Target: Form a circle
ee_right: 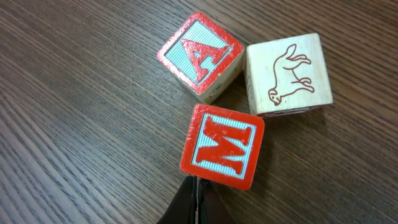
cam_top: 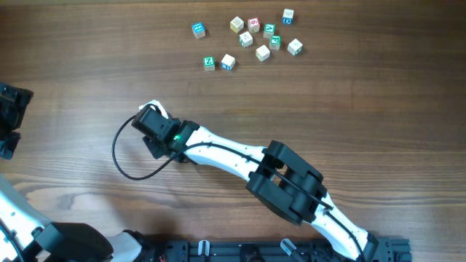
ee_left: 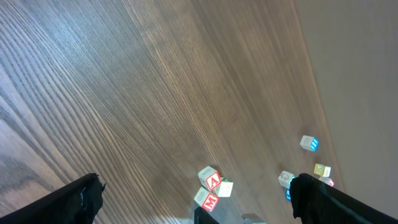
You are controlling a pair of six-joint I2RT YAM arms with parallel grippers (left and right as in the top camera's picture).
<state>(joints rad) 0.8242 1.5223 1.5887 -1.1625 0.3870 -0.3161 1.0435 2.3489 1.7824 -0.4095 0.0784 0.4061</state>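
The circle is not yet forming, its three letter cubes [ee_right: 283, 74] huddling on the desk [ee_right: 74, 112], so I am holding my clenched right end effector [ee_right: 198, 186] behind the M cube [ee_right: 222, 146], planning slow, centred nudges.

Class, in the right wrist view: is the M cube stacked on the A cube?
No: the M cube rests on the table beside the A cube, not on it.

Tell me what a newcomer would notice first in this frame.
The right arm stretches across the table, its shut hand at a red M cube that sits with an A cube and an animal cube. More cubes lie scattered near the far edge.
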